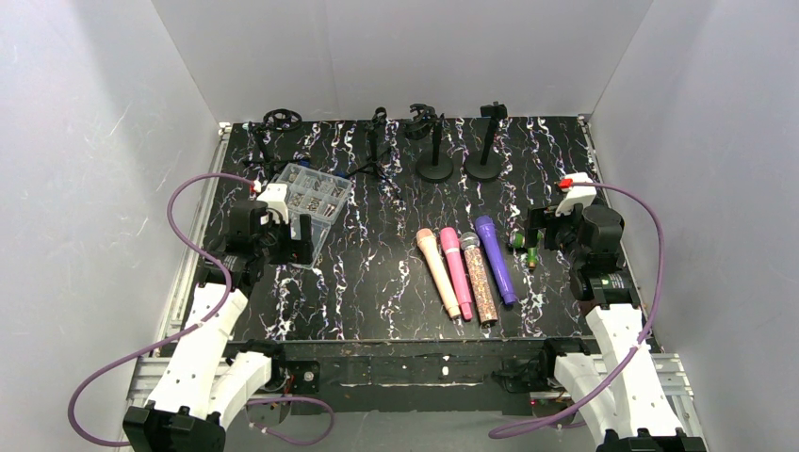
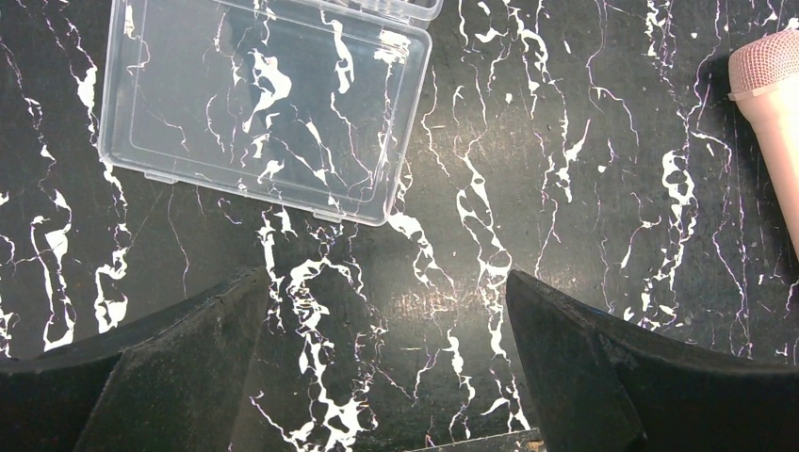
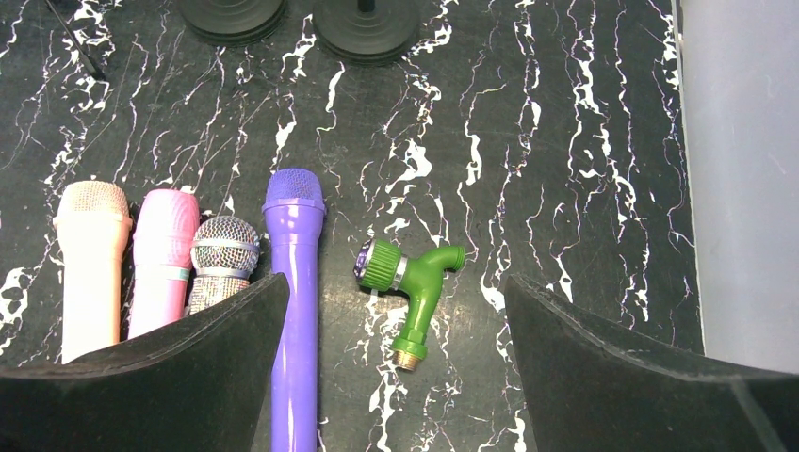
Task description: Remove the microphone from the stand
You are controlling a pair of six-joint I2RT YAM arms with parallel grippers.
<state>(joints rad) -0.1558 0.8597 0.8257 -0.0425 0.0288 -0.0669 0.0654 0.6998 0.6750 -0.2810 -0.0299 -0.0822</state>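
Several microphones lie side by side on the black marbled table: peach [image 1: 438, 272], pink [image 1: 456, 270], glittery silver [image 1: 479, 279] and purple [image 1: 496, 258]. They also show in the right wrist view, the purple one [image 3: 294, 301] nearest my fingers. Several black stands line the back edge, two with round bases [image 1: 435, 143] [image 1: 484, 141]; no microphone shows in any of them. My right gripper [image 1: 530, 237] [image 3: 396, 280] is open and empty above a green tap. My left gripper [image 1: 295, 241] [image 2: 386, 282] is open and empty over bare table.
A green plastic tap [image 3: 412, 282] [image 1: 523, 247] lies right of the purple microphone. A clear compartment box [image 1: 316, 193] with small parts sits at the left, its lid [image 2: 264, 104] ahead of my left fingers. White walls enclose the table on three sides.
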